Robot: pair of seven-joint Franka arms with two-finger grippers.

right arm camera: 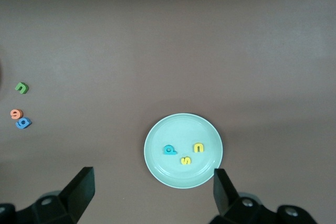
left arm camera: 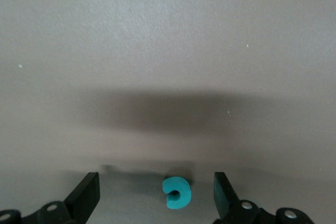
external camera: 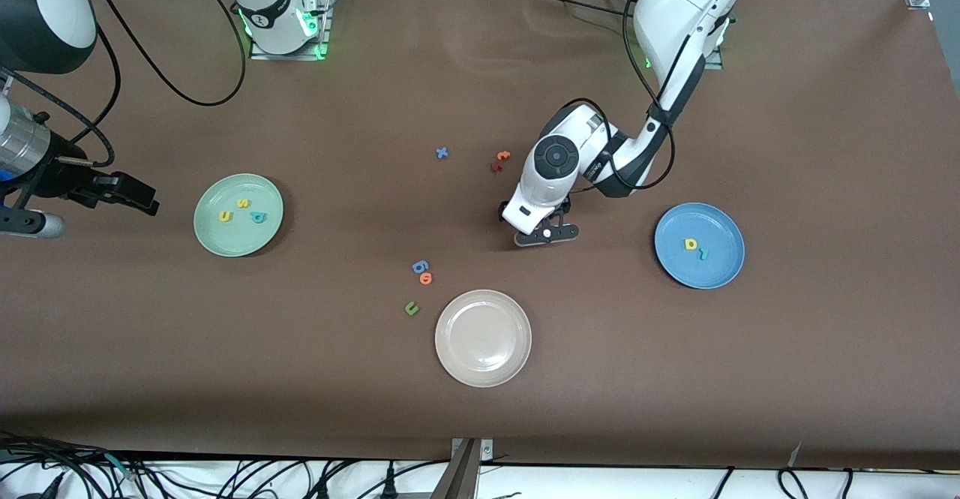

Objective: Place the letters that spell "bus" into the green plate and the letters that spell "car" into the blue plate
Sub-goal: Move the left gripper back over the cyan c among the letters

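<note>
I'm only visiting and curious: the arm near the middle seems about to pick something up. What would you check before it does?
1. Teal "c" lies on the table between the left pincer fingers: ok.
2. Left pincer open wide enough for the letter: ok.
3. Other letters near the "c": none in the left wrist view: ok.
4. Blue plate has room; it holds a yellow "a" and teal "r": ok.
5. Green plate already holds "b", "u", "s": ok.
6. Right pincer waits open, away from the left arm: ok.
</note>
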